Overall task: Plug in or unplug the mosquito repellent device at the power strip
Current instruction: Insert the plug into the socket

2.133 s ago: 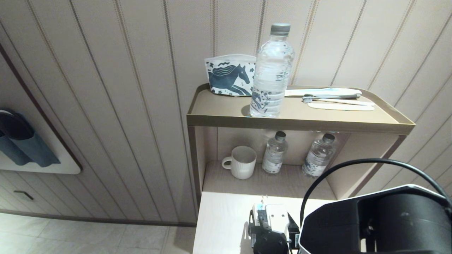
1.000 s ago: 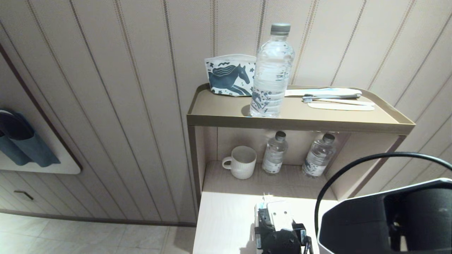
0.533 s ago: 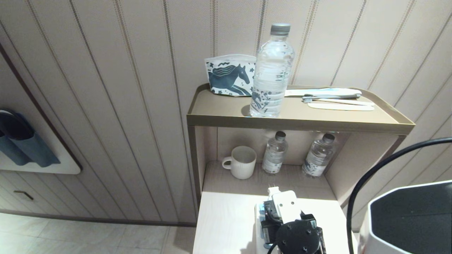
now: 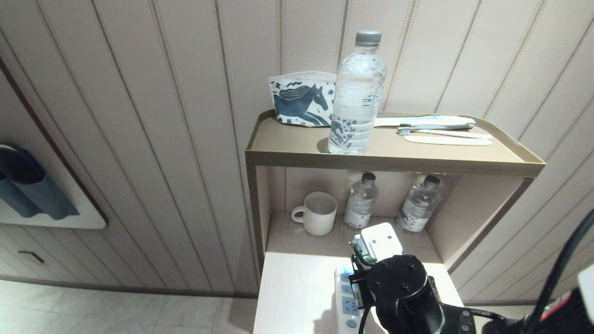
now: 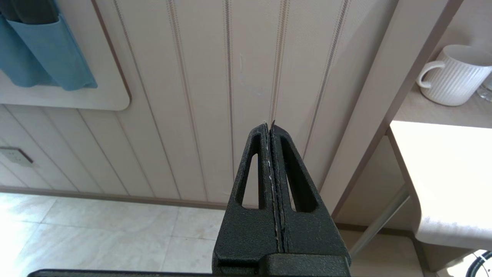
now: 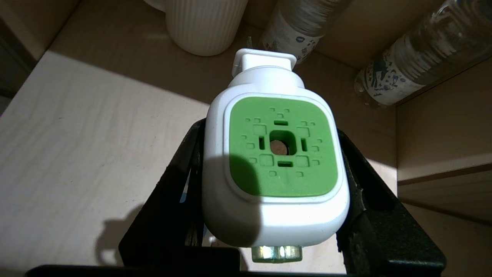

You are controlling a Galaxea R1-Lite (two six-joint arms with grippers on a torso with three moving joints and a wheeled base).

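My right gripper [image 4: 371, 255] is shut on the mosquito repellent device [image 4: 381, 240], a white unit that it holds in the air above the desk, its plug end toward the shelf niche. In the right wrist view the black fingers [image 6: 184, 173] clamp both sides of the device [image 6: 275, 161], whose green square top faces the camera, with a bit of its green bottle at the bottom edge. The power strip [image 4: 344, 297] lies on the desk below, its blue-tinted sockets uncovered. The left gripper [image 5: 269, 125] hangs shut and empty beside the desk, facing the wall.
A ribbed white mug [image 4: 318, 213] and two small water bottles [image 4: 361, 200] [image 4: 420, 204] stand in the niche just beyond the device. The shelf above [image 4: 287, 157] carries a large water bottle [image 4: 356, 93], a horse-print pouch [image 4: 301, 98] and toothbrushes [image 4: 436, 130].
The right gripper has lifted the device off the power strip and carried it up toward the niche, baring the sockets. The arm's bulky housing has swung out to the right.
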